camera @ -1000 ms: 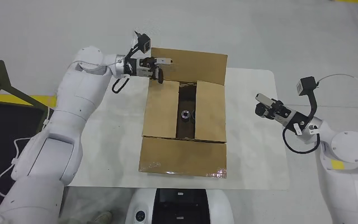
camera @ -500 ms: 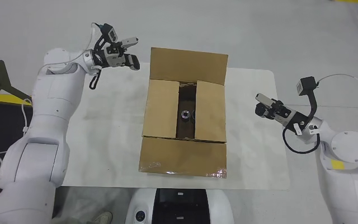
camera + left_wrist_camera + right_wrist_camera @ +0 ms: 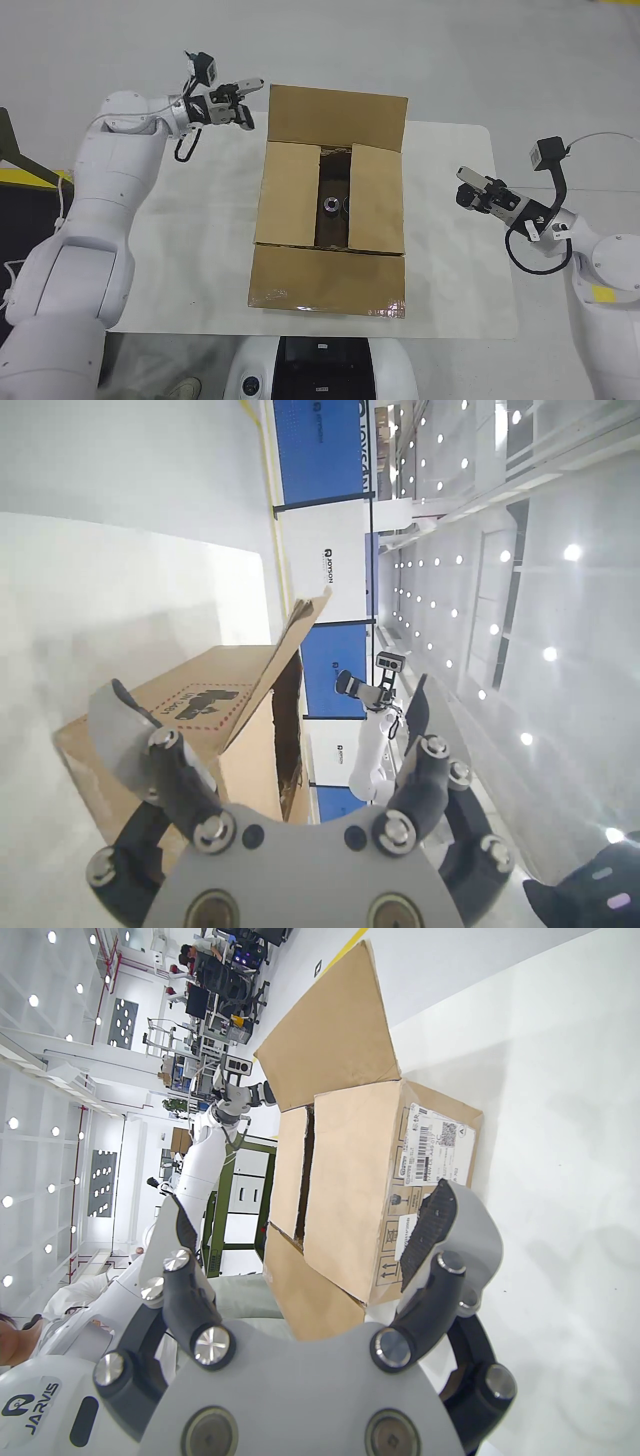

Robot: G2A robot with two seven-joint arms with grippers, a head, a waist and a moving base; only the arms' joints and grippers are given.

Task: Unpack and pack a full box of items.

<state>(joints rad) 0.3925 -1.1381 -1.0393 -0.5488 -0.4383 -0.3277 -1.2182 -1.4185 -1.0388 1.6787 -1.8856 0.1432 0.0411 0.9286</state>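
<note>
A brown cardboard box (image 3: 330,215) stands on the white table (image 3: 200,250). Its far flap (image 3: 340,116) is raised, its near flap (image 3: 328,282) lies outward, and its two side flaps lean over the opening. Through the dark gap between them I see round metal items (image 3: 333,206). My left gripper (image 3: 250,103) hangs open with nothing in it, just left of the far flap's corner; the left wrist view shows the box (image 3: 240,725) close ahead. My right gripper (image 3: 462,188) stands open and apart from the box, off to its right, facing the box side (image 3: 380,1178).
The white table top stretches wide on both sides of the box. A dark stand (image 3: 12,150) sits off the table's left edge.
The left gripper moved off from the far flap, swung away to the left, then came partway back toward the flap's corner. The right arm and the box kept still.
</note>
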